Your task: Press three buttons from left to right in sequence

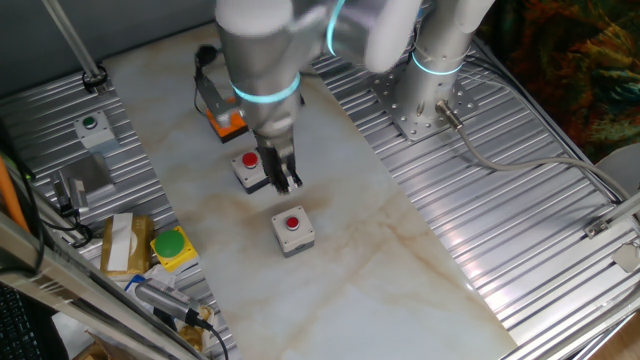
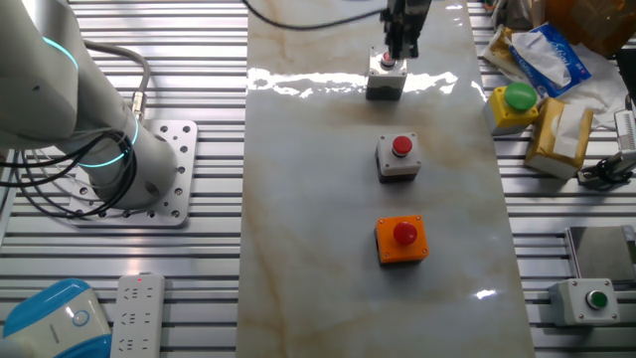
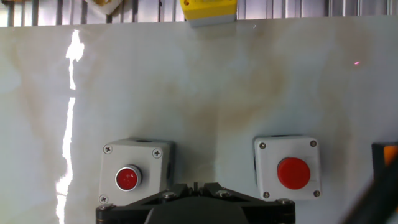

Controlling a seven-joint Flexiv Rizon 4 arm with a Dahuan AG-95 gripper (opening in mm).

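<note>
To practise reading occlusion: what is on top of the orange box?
A round red cap sits on the orange box. In one fixed view the arm covers the cap; only a corner of the box shows.

The arm point(image 1: 262, 50) is made of thick round tubes in pale grey, with a smooth shine. At each joint there is a thin ring of light point(image 1: 266, 94) in cyan colour. The base point(image 2: 159, 164) is a square metal plate full of small holes, fixed with screws. Black cables point(image 2: 40, 184) run along the lower part in loops. The gripper point(image 1: 285, 180) is dark and narrow, and its black body point(image 3: 196, 205) carries small silver screws point(image 3: 165, 195) near the edge.
</note>
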